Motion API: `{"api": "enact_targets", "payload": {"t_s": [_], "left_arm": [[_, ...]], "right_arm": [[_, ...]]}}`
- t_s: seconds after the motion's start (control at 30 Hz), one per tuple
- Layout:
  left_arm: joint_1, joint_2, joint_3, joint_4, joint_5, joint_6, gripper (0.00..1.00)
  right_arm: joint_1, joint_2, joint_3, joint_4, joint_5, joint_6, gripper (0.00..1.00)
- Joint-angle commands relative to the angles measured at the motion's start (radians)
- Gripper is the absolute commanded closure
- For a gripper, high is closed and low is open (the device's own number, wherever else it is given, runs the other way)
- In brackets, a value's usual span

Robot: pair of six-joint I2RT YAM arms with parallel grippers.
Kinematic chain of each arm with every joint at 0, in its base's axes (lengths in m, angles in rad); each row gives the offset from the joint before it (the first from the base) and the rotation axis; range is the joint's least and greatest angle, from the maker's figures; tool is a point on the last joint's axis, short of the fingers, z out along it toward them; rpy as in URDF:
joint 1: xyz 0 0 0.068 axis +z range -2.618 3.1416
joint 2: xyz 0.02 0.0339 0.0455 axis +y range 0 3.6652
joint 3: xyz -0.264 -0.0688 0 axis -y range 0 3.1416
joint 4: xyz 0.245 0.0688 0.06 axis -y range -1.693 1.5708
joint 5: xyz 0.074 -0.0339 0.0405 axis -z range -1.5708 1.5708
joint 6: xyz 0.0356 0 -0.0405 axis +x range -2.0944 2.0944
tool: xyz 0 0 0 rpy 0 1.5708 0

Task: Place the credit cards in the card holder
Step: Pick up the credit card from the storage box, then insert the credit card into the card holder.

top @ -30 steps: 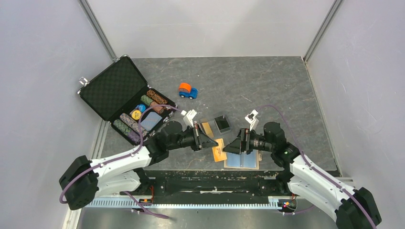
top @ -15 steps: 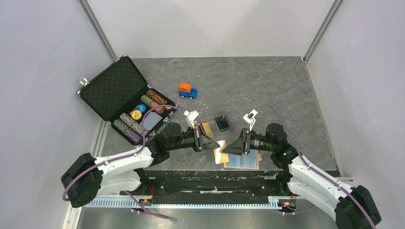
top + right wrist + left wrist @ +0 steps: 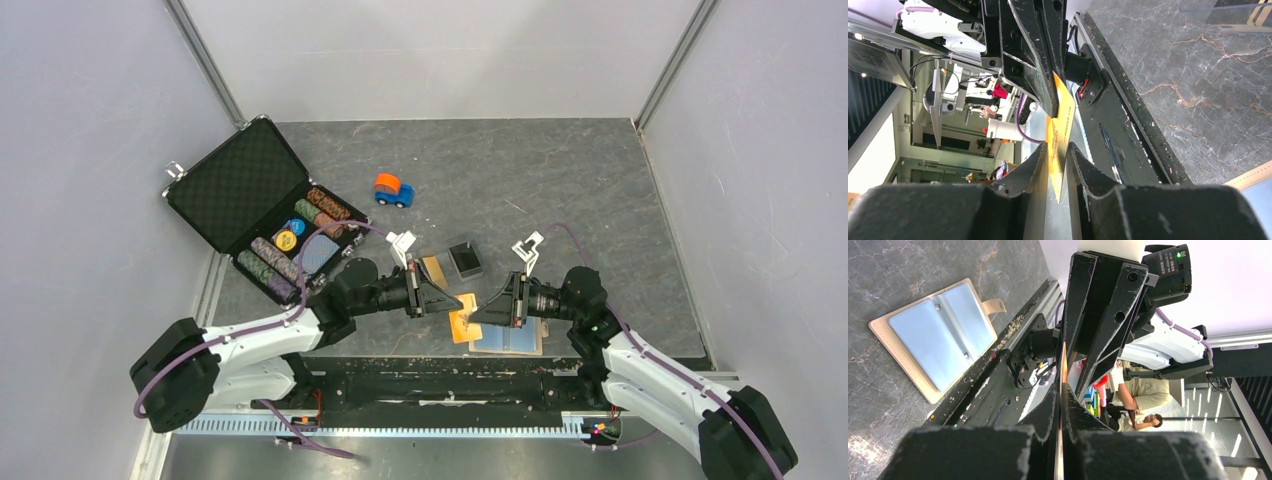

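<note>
The right gripper has just narrowed onto the gold credit card pinched by the left gripper, perhaps gripping already, with the card holder at its 4 o'clock.

Table — matt grey stone-look, card holder — beige leather-look

Open chip case, orange-blue toy car

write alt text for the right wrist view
An orange credit card stands edge-on between the right gripper's two black fingers, while the left gripper pinches its upper end from above. To the right are the dark marbled table and, at the bottom corner, an edge of the beige card holder.
</note>
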Motion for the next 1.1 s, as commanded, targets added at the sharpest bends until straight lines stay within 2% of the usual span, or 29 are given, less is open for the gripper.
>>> {"api": "enact_targets", "payload": {"t_s": [0.0,0.07,0.13,0.17,0.3,0.37,0.47,0.6,0.77,0.87,1.07], "left_arm": [[-0.014,0.029,0.000,0.042,0.017,-0.027,0.96],[-0.015,0.038,0.002,0.045,0.016,-0.026,0.94],[-0.017,0.047,0.001,0.050,0.018,-0.027,0.90],[-0.018,0.050,-0.001,0.052,0.015,-0.027,0.84],[-0.020,0.047,-0.016,0.045,0.003,-0.029,0.52],[-0.021,0.044,-0.021,0.019,-0.014,-0.025,0.43],[-0.021,0.040,-0.013,-0.072,-0.055,-0.015,0.36],[-0.040,0.047,0.055,-0.350,-0.170,0.045,0.33],[-0.081,0.144,0.170,-0.538,-0.243,0.118,0.34],[-0.111,0.243,0.262,-0.645,-0.269,0.165,0.38],[-0.162,0.428,0.429,-0.743,-0.331,0.213,0.49]], "right_arm": [[0.002,0.001,0.000,0.101,-0.031,0.015,0.79],[0.002,0.004,-0.001,0.108,-0.033,0.017,0.82],[0.002,0.008,0.003,0.107,-0.037,0.014,0.92],[0.002,0.006,0.003,0.098,-0.037,0.007,0.99],[0.001,-0.011,0.018,-0.046,0.009,-0.087,1.00],[0.001,-0.019,0.043,-0.173,0.052,-0.166,1.00],[-0.013,-0.024,0.082,-0.370,0.138,-0.292,1.00],[-0.071,-0.038,0.108,-0.636,0.278,-0.428,1.00],[-0.162,-0.064,0.106,-0.837,0.438,-0.564,1.00],[-0.213,-0.064,0.110,-0.906,0.490,-0.627,1.00],[-0.293,-0.048,0.137,-0.977,0.478,-0.696,1.00]]}}
